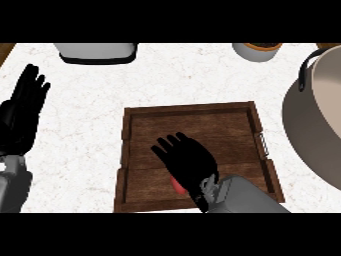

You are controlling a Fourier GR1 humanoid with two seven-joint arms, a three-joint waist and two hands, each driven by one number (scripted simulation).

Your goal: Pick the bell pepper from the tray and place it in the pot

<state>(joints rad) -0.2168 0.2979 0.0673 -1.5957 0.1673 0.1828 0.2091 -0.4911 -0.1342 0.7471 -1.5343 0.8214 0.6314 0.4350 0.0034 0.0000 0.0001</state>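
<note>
1. My right hand (186, 159) hangs over the wooden tray (191, 111), fingers straight and spread, pointing toward the tray's far wall. It grips nothing.
2. The bell pepper (177, 184) lies in the tray's near half, almost wholly hidden under my palm; only a small red sliver shows at the palm's left edge.
3. From that sliver I can say it is red and rounded. Its stem, its shape and how it lies I cannot tell.
4. The step in hand, as I judge it, is closing on the pepper. To do it well I should settle the palm over it and curl fingers and thumb around its body, not pinch an edge, since a smooth round skin may slip.
5. The pot (322, 134) stands just right of the tray, wide open, so the lift should clear the tray's right wall.
6. My left hand (19, 112) rests open, fingers up, left of the tray on the worktop (195, 75).
</note>
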